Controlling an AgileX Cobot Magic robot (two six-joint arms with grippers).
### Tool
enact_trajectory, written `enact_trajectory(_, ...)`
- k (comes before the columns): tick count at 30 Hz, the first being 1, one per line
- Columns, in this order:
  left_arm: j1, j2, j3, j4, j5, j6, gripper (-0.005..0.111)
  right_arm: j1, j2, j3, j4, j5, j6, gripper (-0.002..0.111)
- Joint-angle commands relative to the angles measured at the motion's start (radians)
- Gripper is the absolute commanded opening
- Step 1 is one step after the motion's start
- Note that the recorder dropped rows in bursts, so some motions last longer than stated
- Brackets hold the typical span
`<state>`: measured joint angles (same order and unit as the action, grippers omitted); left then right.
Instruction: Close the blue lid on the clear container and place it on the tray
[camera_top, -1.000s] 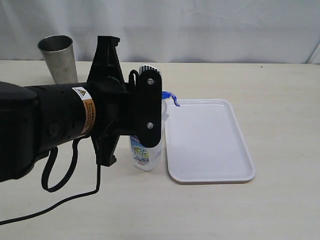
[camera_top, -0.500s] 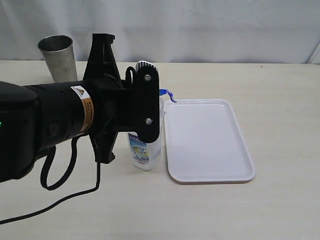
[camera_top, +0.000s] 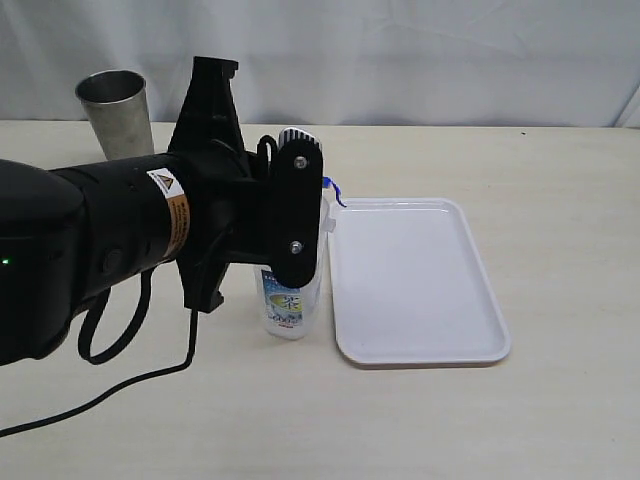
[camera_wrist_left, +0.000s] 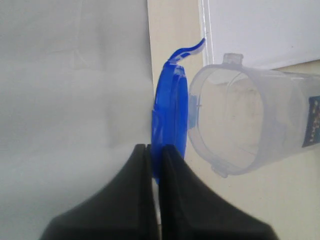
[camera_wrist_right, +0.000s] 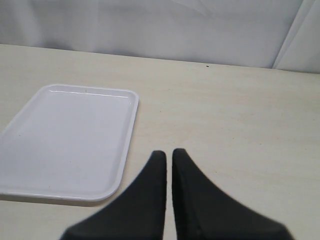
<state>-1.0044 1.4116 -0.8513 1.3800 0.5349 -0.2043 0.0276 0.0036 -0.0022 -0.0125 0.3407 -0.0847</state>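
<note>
Left gripper (camera_wrist_left: 154, 147) is clenched on the edge of the blue lid (camera_wrist_left: 170, 115). The lid stands on edge right at the open mouth of the clear container (camera_wrist_left: 250, 135), not shut. The container stands upright on the table (camera_top: 560, 200) just beside the tray's (camera_top: 400, 300) left rim, off it and mostly hidden by the left arm. Right gripper (camera_wrist_right: 167, 152) is pinched closed on nothing, above bare table near the tray. Steel cup (camera_top: 115, 115) is at the back left, well apart.

Container (camera_top: 291, 306) just left of tray (camera_top: 415, 280)
</note>
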Motion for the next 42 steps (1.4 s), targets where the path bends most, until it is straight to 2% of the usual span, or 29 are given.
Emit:
enact_trajectory(1, -0.008, 0.002, 0.0, 0.04, 0.009, -0.01, 0.0, -0.002, -0.004, 0.002, 0.0, 0.001, 0.003, 0.005)
enact_trajectory(5, -0.008, 0.002, 0.0, 0.04, 0.009, -0.01, 0.0, -0.002, -0.004, 0.002, 0.0, 0.001, 0.003, 0.005)
enact_trajectory(10, -0.008, 0.002, 0.0, 0.051, -0.041, -0.119, 0.0, -0.002, -0.004, 0.002, 0.0, 0.001, 0.003, 0.005)
enact_trajectory(17, -0.008, 0.002, 0.0, 0.052, 0.002, -0.115, 0.0, -0.002, -0.004, 0.002, 0.0, 0.001, 0.003, 0.005)
enact_trajectory(23, -0.008, 0.002, 0.0, -0.032, -0.007, -0.104, 0.0, -0.002, -0.004, 0.002, 0.0, 0.001, 0.003, 0.005)
enact_trajectory(35, -0.008, 0.002, 0.002, -0.061, -0.017, -0.084, 0.0, -0.002, -0.004, 0.002, 0.0, 0.001, 0.003, 0.005)
enact_trajectory(42, -0.008, 0.002, 0.002, -0.131, -0.022, -0.022, 0.0, -0.002, -0.004, 0.002, 0.0, 0.001, 0.003, 0.005)
